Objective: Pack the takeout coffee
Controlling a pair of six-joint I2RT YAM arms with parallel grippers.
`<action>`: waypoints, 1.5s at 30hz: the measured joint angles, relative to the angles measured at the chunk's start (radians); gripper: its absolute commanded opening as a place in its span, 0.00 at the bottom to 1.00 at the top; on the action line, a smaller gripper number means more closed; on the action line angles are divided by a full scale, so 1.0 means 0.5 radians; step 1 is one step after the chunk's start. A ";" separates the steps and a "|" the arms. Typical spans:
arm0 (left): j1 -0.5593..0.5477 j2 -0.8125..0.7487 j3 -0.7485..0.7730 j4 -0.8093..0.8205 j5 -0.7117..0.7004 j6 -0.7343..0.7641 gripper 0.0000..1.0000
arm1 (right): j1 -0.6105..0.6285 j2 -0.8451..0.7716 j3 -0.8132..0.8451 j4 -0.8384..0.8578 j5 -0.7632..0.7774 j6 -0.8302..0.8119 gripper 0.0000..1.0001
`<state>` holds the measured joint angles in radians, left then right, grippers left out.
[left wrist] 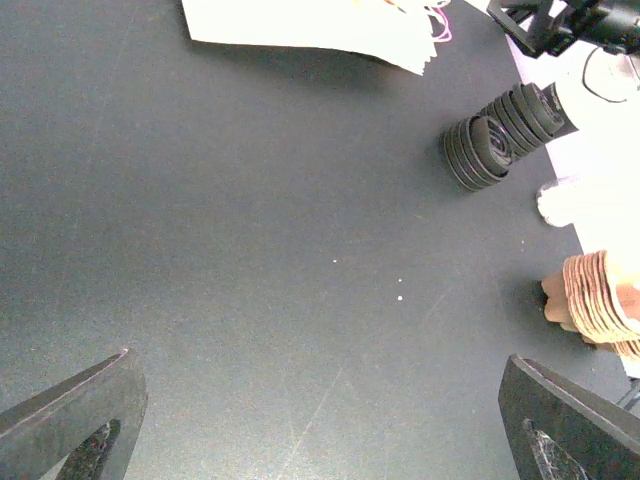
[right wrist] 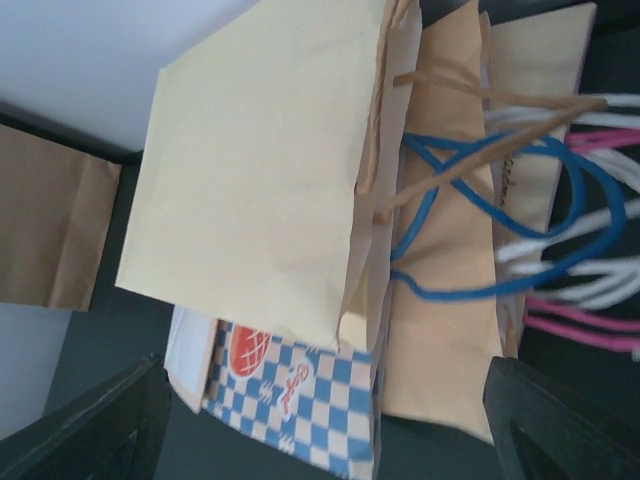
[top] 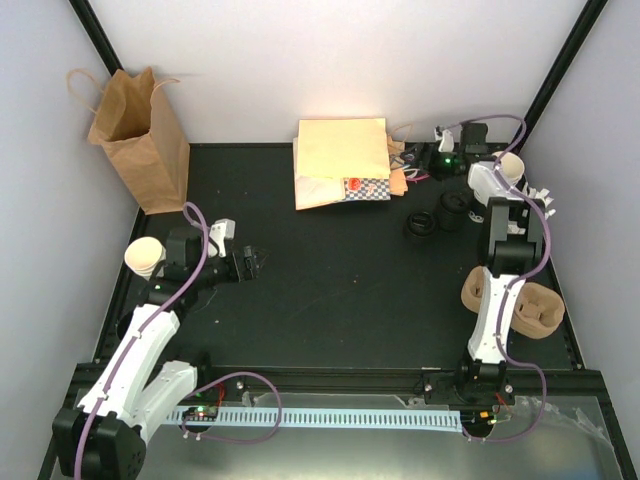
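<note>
**Both end effectors spread wide and empty, cups behind them**

The left arm climbs from its base, folds at the elbow and turns its forearm to the right. This puts the left end effector [top: 248, 263] well above the tabletop [top: 330, 300], a matte black sheet with faint scuffs. Its dark fingers are splayed far apart with nothing between them.

The right arm reaches straight away from its base to the far edge, then bends its wrist left. The right end effector [right wrist: 322, 420] is also wide open and holds nothing. It faces the stack of flat bags [right wrist: 270, 190] directly ahead of it. The top bag is smooth cream paper. A blue-and-white checked one pokes out beneath it. Under both lie brown kraft bags with blue, white and pink cord handles.

Far ahead and to the left of the left end effector, a creased brown paper bag [top: 140, 140] stands upright with twisted handles.

Two moulded brown pulp carriers [top: 540, 310] sit behind the right end effector, one on either side of that arm. Ribbed black lids [left wrist: 480, 150] lie in short stacks between the two end effectors, nearer the right one.

A pale tapered cup [top: 143, 256] with a rolled rim rests just behind the left end effector, beside that arm's wrist. A second white cup [top: 512, 165] sits just behind the right end effector, next to the arm.
</note>
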<state>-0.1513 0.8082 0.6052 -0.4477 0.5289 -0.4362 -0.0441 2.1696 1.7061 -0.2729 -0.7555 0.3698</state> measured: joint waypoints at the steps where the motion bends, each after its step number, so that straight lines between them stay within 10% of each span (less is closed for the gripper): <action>1: 0.000 0.005 0.002 0.000 0.000 0.000 0.99 | 0.007 0.072 0.103 -0.070 -0.011 -0.020 0.84; 13: -0.001 0.011 0.027 0.016 0.000 0.006 0.99 | 0.168 0.437 0.565 -0.379 -0.105 -0.110 0.70; 30: -0.001 0.030 0.027 0.018 -0.001 0.020 0.99 | 0.194 0.613 0.841 -0.410 -0.082 -0.027 0.75; 38: -0.001 0.050 0.027 0.023 -0.001 0.023 0.99 | 0.221 0.729 0.922 -0.369 -0.127 0.037 0.58; 45: -0.001 0.069 0.029 0.024 -0.001 0.029 0.99 | 0.232 0.768 0.975 -0.298 -0.195 0.121 0.20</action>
<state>-0.1516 0.8429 0.6197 -0.4358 0.5285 -0.4217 0.0719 2.5534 2.1937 -0.4221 -0.8528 0.4301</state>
